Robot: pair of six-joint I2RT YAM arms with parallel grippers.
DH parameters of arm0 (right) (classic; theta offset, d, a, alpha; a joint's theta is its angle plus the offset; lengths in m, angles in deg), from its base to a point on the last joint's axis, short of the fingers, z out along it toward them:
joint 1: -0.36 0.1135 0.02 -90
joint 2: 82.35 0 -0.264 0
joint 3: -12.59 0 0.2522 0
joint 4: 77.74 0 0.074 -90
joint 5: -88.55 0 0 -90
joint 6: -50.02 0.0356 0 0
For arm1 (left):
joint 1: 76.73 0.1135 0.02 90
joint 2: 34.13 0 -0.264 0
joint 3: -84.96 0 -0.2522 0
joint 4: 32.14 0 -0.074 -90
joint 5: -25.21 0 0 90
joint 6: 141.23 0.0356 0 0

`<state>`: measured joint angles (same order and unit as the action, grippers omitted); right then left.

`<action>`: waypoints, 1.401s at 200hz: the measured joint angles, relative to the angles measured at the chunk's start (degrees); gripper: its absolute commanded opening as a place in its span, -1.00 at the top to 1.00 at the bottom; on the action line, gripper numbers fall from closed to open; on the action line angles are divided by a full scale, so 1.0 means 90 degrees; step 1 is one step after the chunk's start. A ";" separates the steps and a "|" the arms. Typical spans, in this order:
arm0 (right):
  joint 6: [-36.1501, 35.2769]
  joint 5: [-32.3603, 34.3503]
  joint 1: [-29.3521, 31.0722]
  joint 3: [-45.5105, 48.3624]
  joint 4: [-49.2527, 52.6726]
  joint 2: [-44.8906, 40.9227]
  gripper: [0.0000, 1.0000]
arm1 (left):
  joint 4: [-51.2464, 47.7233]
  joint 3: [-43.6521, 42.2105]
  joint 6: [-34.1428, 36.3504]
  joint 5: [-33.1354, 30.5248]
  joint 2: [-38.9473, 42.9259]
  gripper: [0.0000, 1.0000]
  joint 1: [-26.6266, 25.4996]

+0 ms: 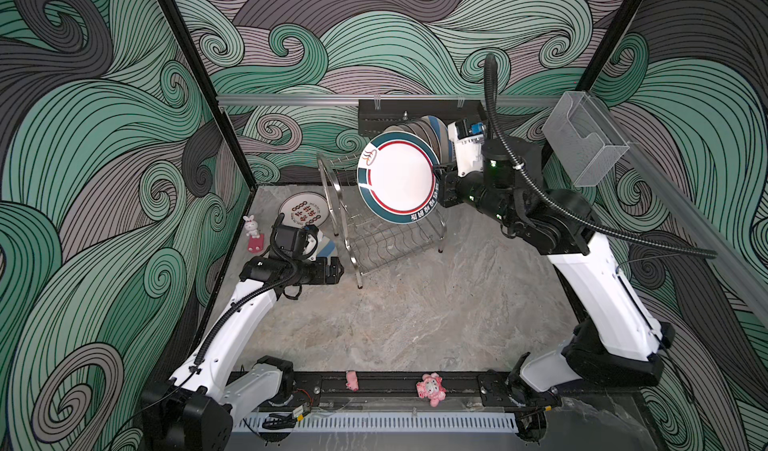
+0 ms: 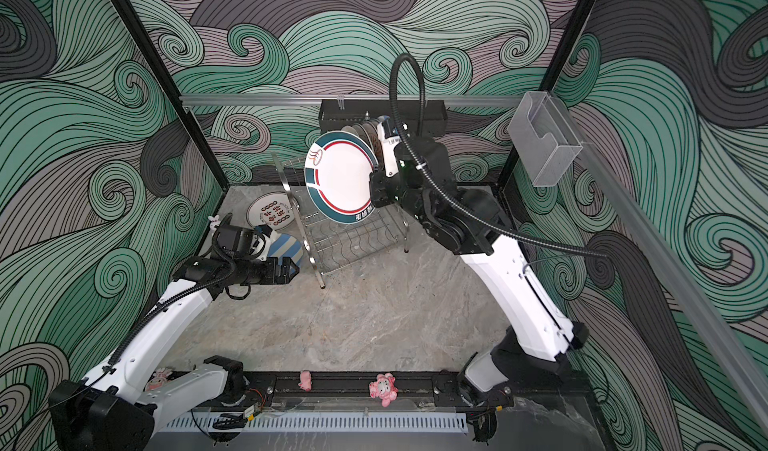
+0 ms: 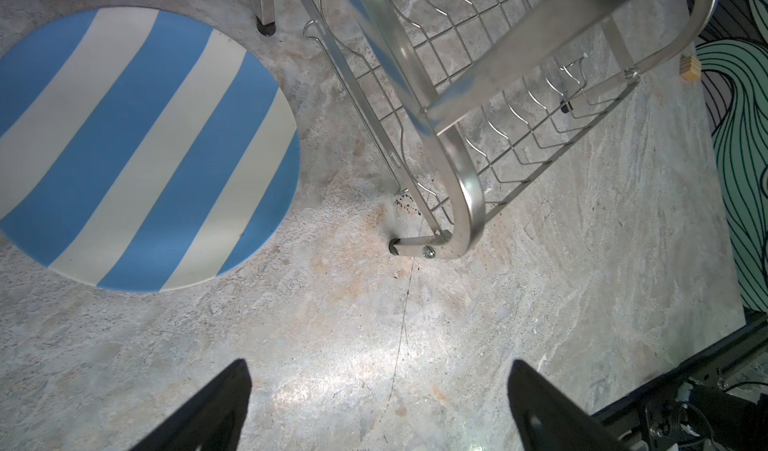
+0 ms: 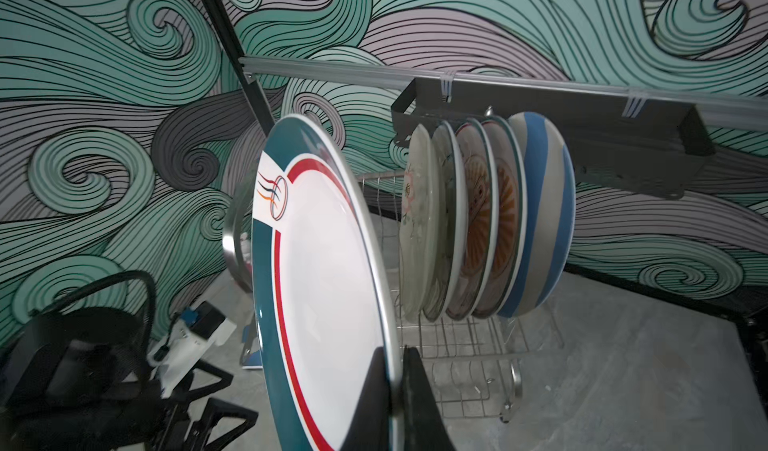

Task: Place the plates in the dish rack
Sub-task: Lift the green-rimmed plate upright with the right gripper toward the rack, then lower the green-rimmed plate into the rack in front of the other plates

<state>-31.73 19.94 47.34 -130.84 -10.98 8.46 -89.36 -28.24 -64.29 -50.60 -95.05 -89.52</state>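
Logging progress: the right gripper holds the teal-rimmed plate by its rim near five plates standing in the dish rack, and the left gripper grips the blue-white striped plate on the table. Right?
No. The left wrist view shows the left gripper open, gripping nothing; the blue-white striped plate lies flat on the table, apart from it. The rest stands.

Teal-rimmed plate (image 1: 397,177): white rim characters, too blurred to read. White plate (image 1: 304,210): red-black characters, illegible.
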 measured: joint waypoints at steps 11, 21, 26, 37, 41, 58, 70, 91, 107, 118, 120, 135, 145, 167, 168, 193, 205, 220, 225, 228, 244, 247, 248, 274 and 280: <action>-0.0236 0.0469 0.0117 -0.0537 0.0005 0.0413 1.00 | 0.0000 -0.0002 0.0000 0.0007 0.0002 -0.97 0.0000; -0.0427 0.0865 0.0223 -0.0988 0.0002 0.0775 1.00 | 0.0000 -0.0002 0.0000 0.0022 0.0002 -0.97 0.0002; -0.0537 0.1069 0.0277 -0.1190 -0.0017 0.0950 1.00 | 0.0000 -0.0002 0.0000 0.0027 0.0002 -0.97 0.0002; -0.0750 0.1501 0.0384 -0.1489 -0.0126 0.1241 1.00 | 0.0000 -0.0002 0.0000 0.0044 0.0002 -0.97 0.0005; -0.0860 0.1683 0.0432 -0.1549 -0.0202 0.1333 1.00 | 0.0000 -0.0002 0.0000 0.0051 0.0002 -0.97 0.0002; -0.1239 0.2351 0.0590 -0.1537 -0.0580 0.1562 1.00 | 0.0000 -0.0005 0.0000 0.0066 0.0002 -0.97 0.0005; -0.1576 0.2803 0.0690 -0.1180 -0.1120 0.1579 1.00 | 0.0002 -0.0024 0.0000 0.0070 0.0002 -0.97 0.0005; -0.1928 0.3264 0.0784 -0.0505 -0.1921 0.1545 1.00 | -0.0005 -0.0075 0.0000 0.0073 0.0002 -0.97 0.0005; -0.2050 0.3422 0.0818 -0.0260 -0.2225 0.1593 1.00 | -0.0005 -0.0078 0.0000 0.0073 0.0007 -0.97 0.0005; -0.2091 0.3487 0.0821 -0.0219 -0.2341 0.1637 1.00 | -0.0005 -0.0078 0.0000 0.0070 0.0017 -0.97 0.0005; -0.2091 0.3507 0.0821 -0.0219 -0.2368 0.1654 1.00 | -0.0005 -0.0078 -0.0002 0.0073 0.0019 -0.97 0.0005; -0.2115 0.3609 0.0814 -0.0221 -0.2540 0.1702 1.00 | -0.0005 -0.0078 -0.0002 0.0070 0.0053 -0.97 0.0005; -0.2132 0.3662 0.0794 -0.0223 -0.2625 0.1727 1.00 | -0.0002 -0.0078 -0.0002 0.0070 0.0080 -0.97 0.0005; -0.2127 0.3769 0.0753 -0.0226 -0.2761 0.1792 1.00 | -0.0002 -0.0078 -0.0002 0.0070 0.0104 -0.97 0.0005; -0.2127 0.3769 0.0750 -0.0223 -0.2764 0.1795 1.00 | -0.0002 -0.0078 -0.0002 0.0073 0.0104 -0.97 0.0005; -0.1999 0.3774 0.0661 -0.0282 -0.2773 0.1914 1.00 | -0.0002 -0.0078 0.0000 0.0070 0.0104 -0.97 0.0005; -0.1923 0.3764 0.0607 -0.0282 -0.2771 0.1979 1.00 | -0.0002 -0.0078 -0.0002 0.0070 0.0104 -0.97 0.0005; -0.1843 0.3745 0.0566 -0.0282 -0.2771 0.2076 1.00 | -0.0002 -0.0078 0.0000 0.0070 0.0102 -0.97 0.0005; -0.1824 0.3740 0.0559 -0.0282 -0.2769 0.2106 1.00 | -0.0002 -0.0078 0.0000 0.0070 0.0102 -0.97 0.0005; -0.1809 0.3738 0.0551 -0.0282 -0.2769 0.2120 1.00 | -0.0002 -0.0078 0.0000 0.0070 0.0102 -0.97 0.0005; -0.1734 0.3696 0.0525 -0.0282 -0.2754 0.2212 1.00 | -0.0002 -0.0078 -0.0002 0.0070 0.0102 -0.97 0.0005; -0.1717 0.3684 0.0525 -0.0284 -0.2747 0.2237 1.00 | -0.0002 -0.0078 -0.0002 0.0070 0.0102 -0.97 0.0005; -0.1715 0.3682 0.0522 -0.0287 -0.2744 0.2239 1.00 | -0.0002 -0.0078 0.0000 0.0070 0.0102 -0.97 0.0005; -0.1630 0.3597 0.0498 -0.0476 -0.2589 0.2409 1.00 | -0.0002 -0.0078 0.0000 0.0063 0.0102 -0.97 0.0005; -0.1622 0.3592 0.0495 -0.0532 -0.2569 0.2455 1.00 | -0.0002 -0.0078 0.0000 0.0063 0.0102 -0.97 0.0005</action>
<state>-46.33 52.27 51.80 -135.63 -34.11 30.56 -89.38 -28.94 -64.29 -50.03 -94.13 -89.48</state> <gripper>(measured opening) 0.070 0.986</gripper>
